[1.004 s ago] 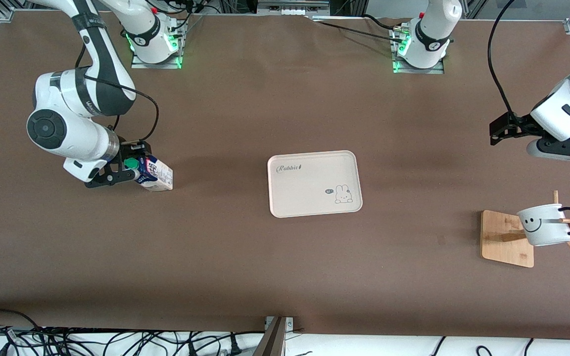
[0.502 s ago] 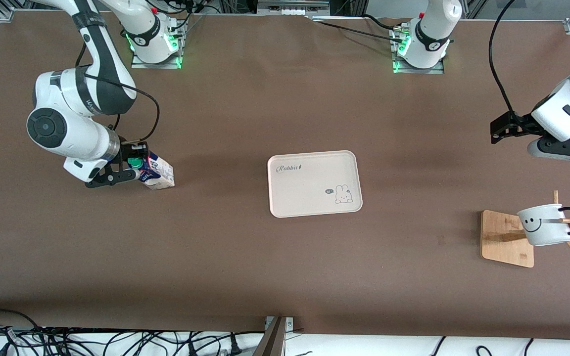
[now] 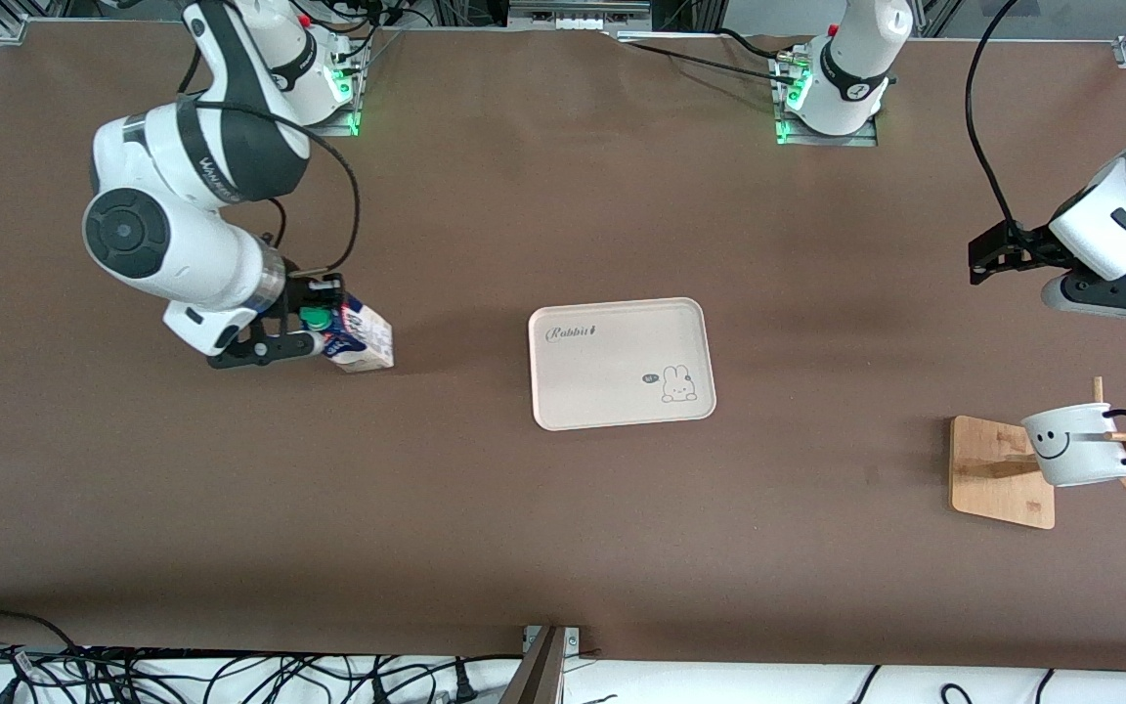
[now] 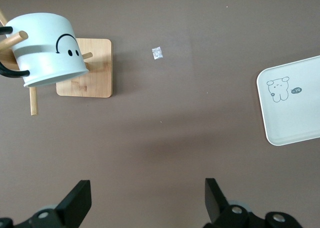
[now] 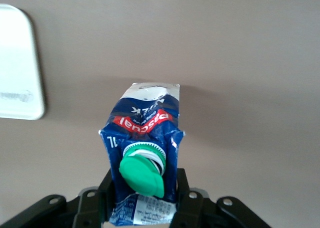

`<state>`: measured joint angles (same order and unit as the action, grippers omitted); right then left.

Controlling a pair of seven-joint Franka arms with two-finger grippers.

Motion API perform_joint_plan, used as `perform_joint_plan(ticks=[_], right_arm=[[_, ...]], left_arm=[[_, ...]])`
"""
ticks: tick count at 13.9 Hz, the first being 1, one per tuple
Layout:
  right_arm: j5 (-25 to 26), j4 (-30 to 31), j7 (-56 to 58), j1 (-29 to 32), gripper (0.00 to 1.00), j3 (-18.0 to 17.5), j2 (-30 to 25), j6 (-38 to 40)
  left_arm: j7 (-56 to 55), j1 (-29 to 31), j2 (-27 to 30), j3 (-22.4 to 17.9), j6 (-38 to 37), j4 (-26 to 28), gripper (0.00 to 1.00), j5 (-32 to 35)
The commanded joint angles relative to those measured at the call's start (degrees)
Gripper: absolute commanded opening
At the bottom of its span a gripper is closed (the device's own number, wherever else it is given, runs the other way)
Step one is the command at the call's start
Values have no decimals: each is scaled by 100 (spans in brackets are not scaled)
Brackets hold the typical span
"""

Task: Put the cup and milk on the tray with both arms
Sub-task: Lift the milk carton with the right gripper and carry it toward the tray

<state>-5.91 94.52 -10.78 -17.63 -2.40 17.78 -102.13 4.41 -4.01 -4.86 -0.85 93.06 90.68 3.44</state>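
Note:
The milk (image 3: pixel 360 339), a dark blue and white carton with a green cap, is held tilted by my right gripper (image 3: pixel 304 318), whose jaws are shut on its gabled top. In the right wrist view the milk (image 5: pixel 145 133) fills the space between the right gripper (image 5: pixel 143 188) fingers. It is over the table toward the right arm's end, apart from the cream tray (image 3: pixel 622 364). The white smiley cup (image 3: pixel 1076 445) hangs by its black handle on a wooden rack (image 3: pixel 998 474). My left gripper (image 3: pixel 1120 291) waits open above bare table near the rack, with nothing between its fingers (image 4: pixel 75 205).
The left wrist view shows the cup (image 4: pixel 47 47), the rack base (image 4: pixel 92 82), a small white scrap (image 4: pixel 157 52) on the brown cloth and a corner of the tray (image 4: pixel 295 112). The tray's edge (image 5: pixel 17 62) appears in the right wrist view.
My right gripper closed on the milk, then carried it toward the tray, and the arm rose. The left arm, cup and tray have not moved.

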Motion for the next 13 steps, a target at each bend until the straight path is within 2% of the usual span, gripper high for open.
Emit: perform_joint_plan(ticks=[1, 6, 8, 10, 13], right_arm=[[-94, -968, -766, -590, 50, 20, 681, 193], [-68, -2576, -1654, -1540, 50, 38, 1814, 184], [-41, -3034, -2014, -1917, 50, 47, 2175, 115], [116, -3185, -2104, -2252, 50, 91, 2370, -34], [310, -3177, -2113, -2385, 50, 82, 2475, -167]], left_arm=[[139, 5, -103, -38, -165, -227, 100, -133], [139, 5, -103, -38, -174, -227, 100, -133], [139, 5, -103, -38, -174, -227, 100, -133], [139, 14, -103, -38, -183, -218, 100, -133], [148, 5, -103, -38, -244, -227, 100, -133]])
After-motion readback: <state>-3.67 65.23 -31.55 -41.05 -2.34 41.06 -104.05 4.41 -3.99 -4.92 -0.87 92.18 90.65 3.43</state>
